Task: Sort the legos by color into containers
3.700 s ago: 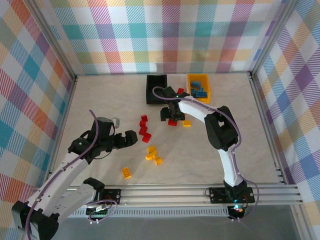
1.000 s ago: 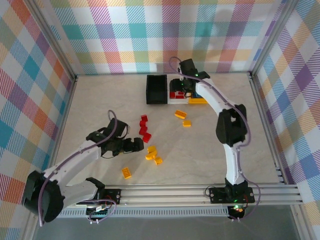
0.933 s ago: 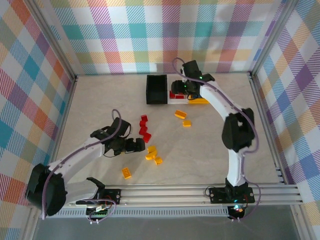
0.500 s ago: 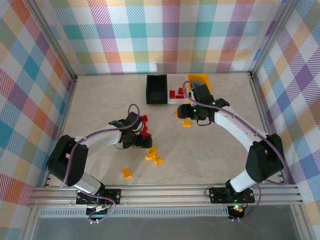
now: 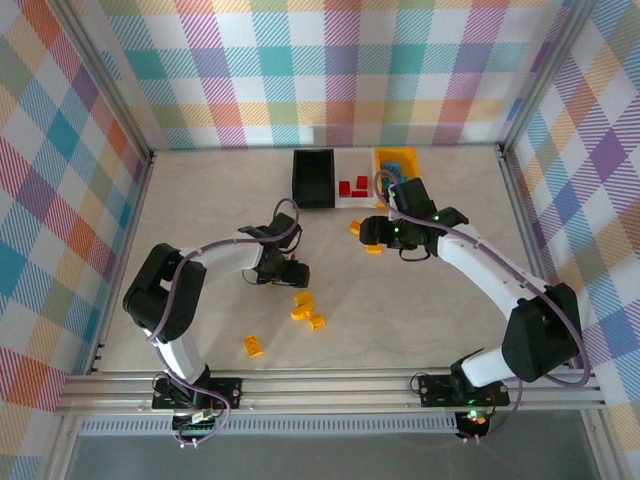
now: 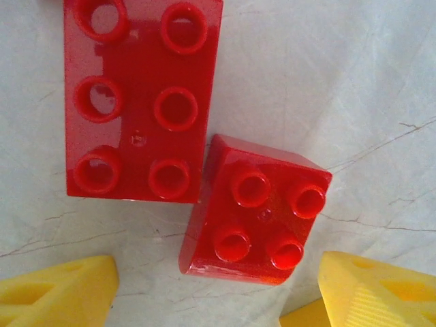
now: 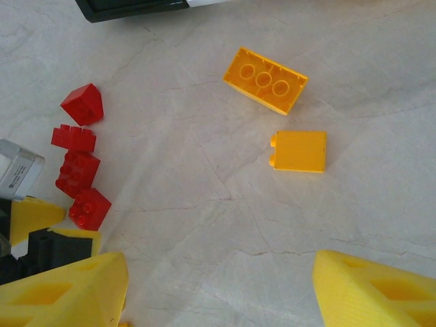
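Bricks of this sort look hard, light and glossy. They won't crush, but their smooth walls could slip or pivot out of a corner-on pinch.

The four-stud red brick (image 6: 255, 211) lies studs-up on the table (image 6: 340, 82). It sits skewed, with one corner touching the six-stud red brick (image 6: 136, 102). The best hold is probably across two opposite flat walls, low down, with the fingers turned to match its skew. Otherwise it may twist and shove its neighbour.

The left gripper (image 6: 218, 289) hangs over it, jaws apart and gripping nothing, with one fingertip (image 6: 61, 296) on each side.

Well to the right lie an orange brick (image 7: 266, 80), tilted, and a second orange brick (image 7: 298, 151) on its side. The right gripper (image 7: 218, 289) hovers near them over bare table, jaws wide and empty.

At the far edge stand the black bin (image 5: 313, 203), the white bin (image 5: 352, 162) with sorted red bricks (image 5: 360, 183) inside, and the yellow bin (image 5: 398, 152).
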You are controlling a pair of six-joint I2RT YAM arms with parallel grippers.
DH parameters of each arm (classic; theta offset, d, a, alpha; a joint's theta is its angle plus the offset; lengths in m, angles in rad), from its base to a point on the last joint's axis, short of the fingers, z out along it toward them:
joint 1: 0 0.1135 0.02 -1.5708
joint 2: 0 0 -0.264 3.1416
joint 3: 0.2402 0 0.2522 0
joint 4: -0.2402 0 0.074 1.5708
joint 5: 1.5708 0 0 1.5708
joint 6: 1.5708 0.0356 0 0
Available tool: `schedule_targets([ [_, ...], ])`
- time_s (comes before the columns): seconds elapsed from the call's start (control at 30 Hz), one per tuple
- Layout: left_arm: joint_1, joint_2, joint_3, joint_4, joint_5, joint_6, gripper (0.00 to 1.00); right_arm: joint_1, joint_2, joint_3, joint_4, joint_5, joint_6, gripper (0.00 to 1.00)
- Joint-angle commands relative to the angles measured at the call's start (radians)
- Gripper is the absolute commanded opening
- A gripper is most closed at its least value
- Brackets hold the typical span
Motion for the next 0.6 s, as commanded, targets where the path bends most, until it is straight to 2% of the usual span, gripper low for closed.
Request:
schedule_targets([
  [0.0,-0.011,0.061,0.037,0.084,-0.021,0.042,0.77,0.001,-0.037,-0.022,-0.003,-0.024,0.015,0.72],
  [0.57,-0.073,0.053,0.104,0.073,-0.099,0.039,0.75,0.001,-0.087,-0.108,0.021,-0.026,0.025,0.71],
])
